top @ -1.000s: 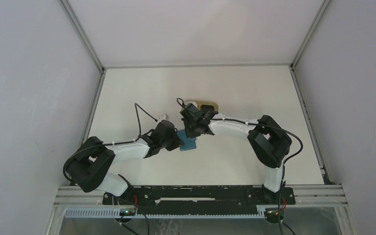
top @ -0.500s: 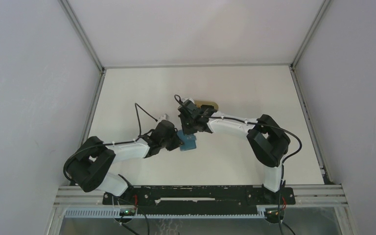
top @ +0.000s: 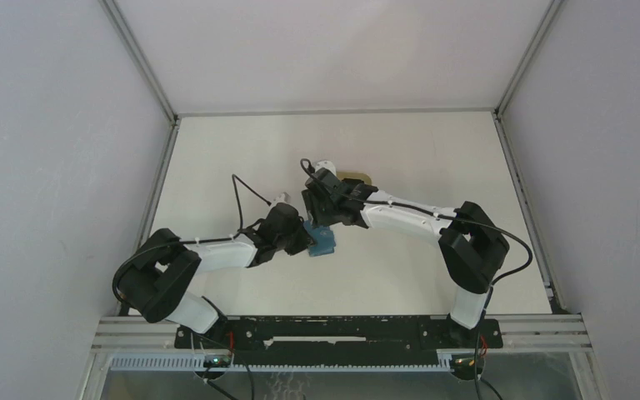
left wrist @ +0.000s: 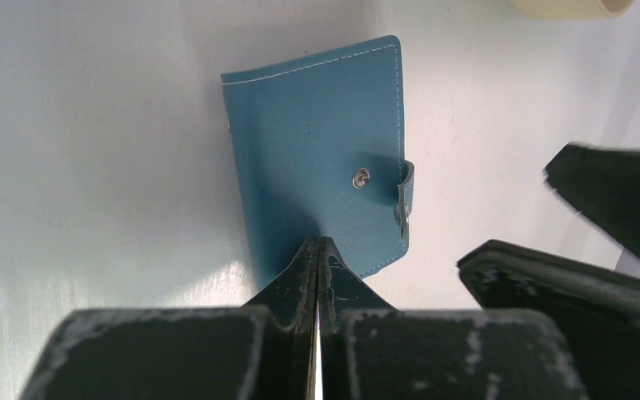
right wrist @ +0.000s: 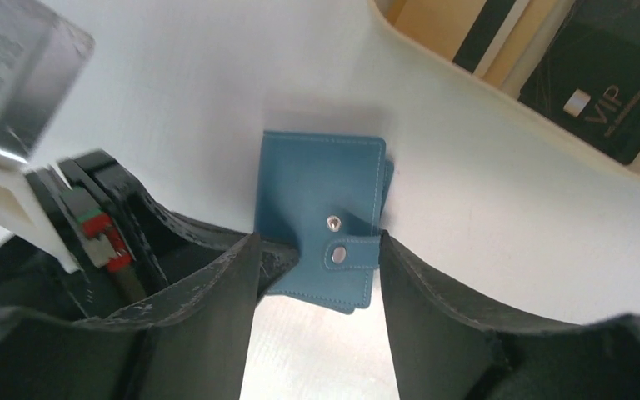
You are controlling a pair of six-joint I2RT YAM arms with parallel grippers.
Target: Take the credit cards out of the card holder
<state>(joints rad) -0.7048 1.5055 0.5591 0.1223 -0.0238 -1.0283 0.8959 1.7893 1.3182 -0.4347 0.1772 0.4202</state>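
Left gripper (left wrist: 317, 250) has its two fingers pressed flat together, and the joined tips sit on the near edge of the card holder (left wrist: 317, 125). Whether they pinch that edge or only press down on it cannot be told. The card holder is a teal-blue folding wallet, folded shut and lying flat on the white bench (top: 425, 142), roughly at its middle, between the two wrists.

In the right wrist view the right gripper (right wrist: 318, 242) stands with its fingers apart, some way above the card holder. The snap tab (right wrist: 352, 252) appears just beside the right-hand finger. Neither finger touches the leather. A bare metal stud (right wrist: 332, 221) shows on the cover just above the tab's own snap, so the tab is not seated on it.

Beyond the card holder, near it but apart, sits the beige oval tray (right wrist: 475, 79). A tan card (right wrist: 437, 25) and a black VIP card (right wrist: 612, 92) lie inside it. A dark stripe runs between them, and whose it is I cannot make out. No card shows at the wallet's edges.
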